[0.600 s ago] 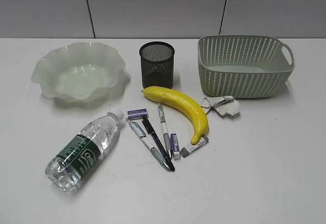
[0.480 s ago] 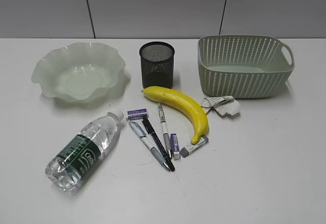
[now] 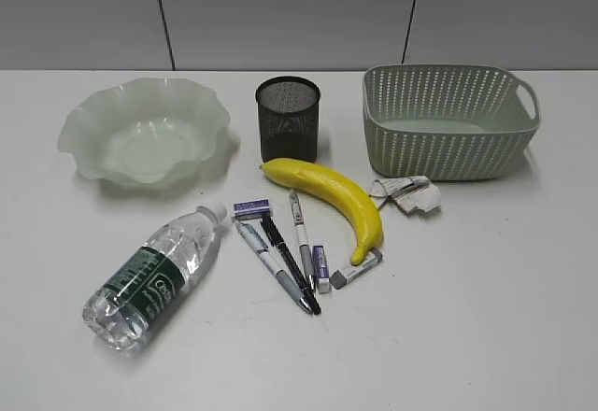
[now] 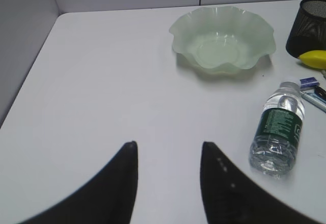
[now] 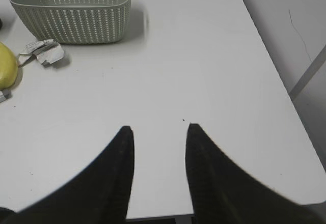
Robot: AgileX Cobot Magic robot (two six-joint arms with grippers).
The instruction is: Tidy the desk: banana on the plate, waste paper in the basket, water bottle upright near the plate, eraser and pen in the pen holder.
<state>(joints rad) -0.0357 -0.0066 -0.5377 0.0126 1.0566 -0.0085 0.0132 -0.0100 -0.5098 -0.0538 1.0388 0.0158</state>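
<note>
Exterior view: curved yellow banana (image 3: 332, 201) is lying on the white surface (image 3: 486, 299), with no tool showing.

Left wrist view: left tool (image 4: 168, 150) is hovering parted, gripping nothing; clear green-labelled water bottle (image 4: 279, 130) is lying ahead-right.

Right wrist view: right tool (image 5: 157, 130) is hovering parted, gripping nothing; crumpled white waste paper (image 5: 43, 52) is lying far ahead-left, just before the sage perforated basket (image 5: 71, 7).

Yellow banana (image 3: 332, 196) among pens (image 3: 285, 260) and erasers (image 3: 355, 269), clear water bottle (image 3: 154, 276) on its side, crumpled waste paper (image 3: 406, 192) beside basket (image 3: 448, 120).
</note>
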